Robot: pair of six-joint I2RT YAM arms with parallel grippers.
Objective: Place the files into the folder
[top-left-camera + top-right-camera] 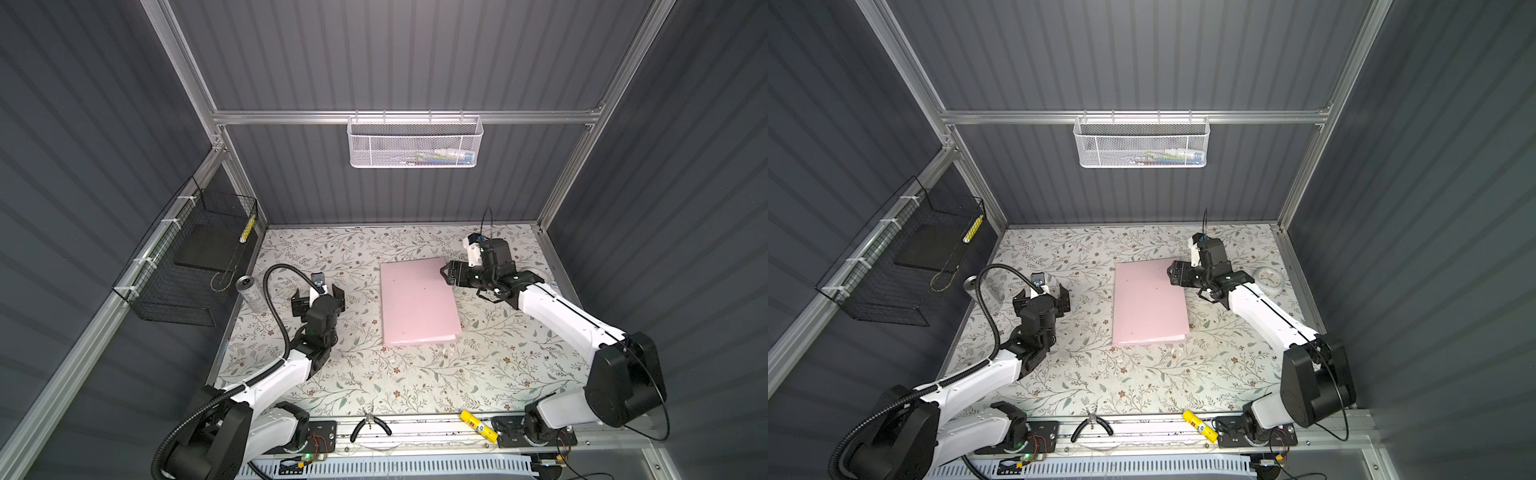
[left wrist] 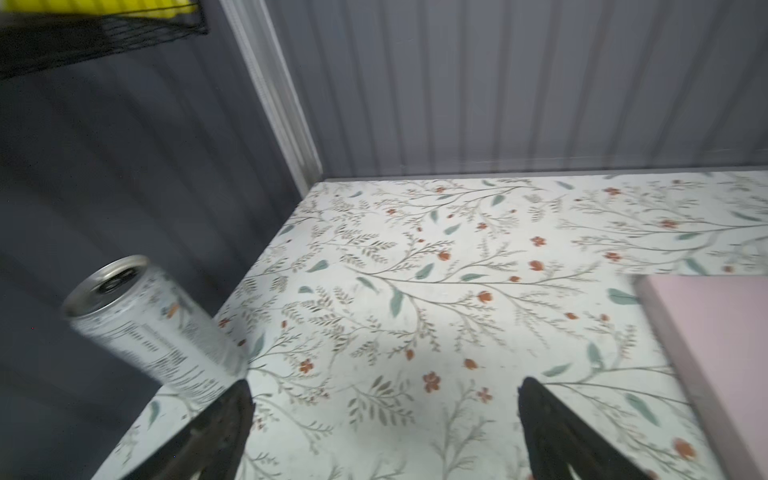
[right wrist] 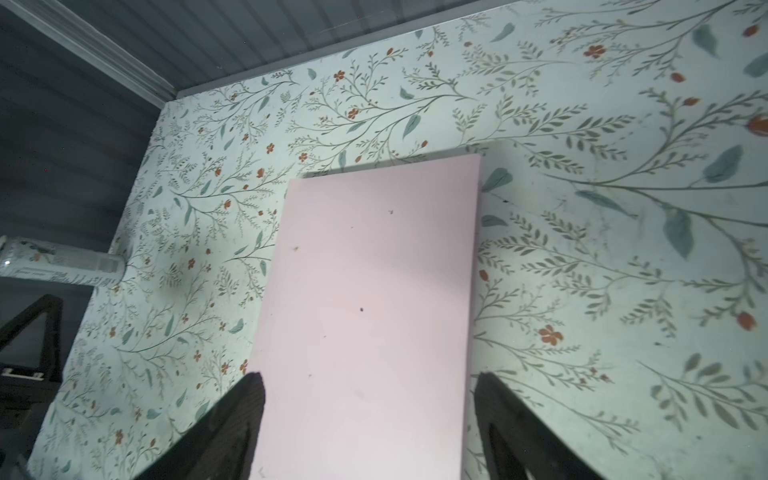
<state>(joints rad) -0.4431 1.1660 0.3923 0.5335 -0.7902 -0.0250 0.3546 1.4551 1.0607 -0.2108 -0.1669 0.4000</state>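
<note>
Well, this looks abt done. The folder [image 1: 419, 301] lies shut and flat mid-desk, a bit skewed, and no loose sheets show anywhere on the desk [image 1: 374, 374]. At its near right corner a thin white layer peeks from under the pink cover, prob. the files [image 1: 454, 331], so they seem to be inside; can't see the clip or any print.

What's left, I'd say: maybe squaring that white edge in and getting the arms clear. The right tool [image 1: 445, 274] sits at the folder's far right corner w/ jaws spread, gripping nothing. The left tool [image 1: 318, 301] hangs over bare desk, well apart from the folder, jaws wide, empty.

Materials: the folder is thin matte card, pale pink, w/ crisp straight edges and a few dark specks on the cover. The desk has a smooth floral-print covering. A slim shiny metal can [image 1: 248, 291] stands at the desk's left edge.
</note>
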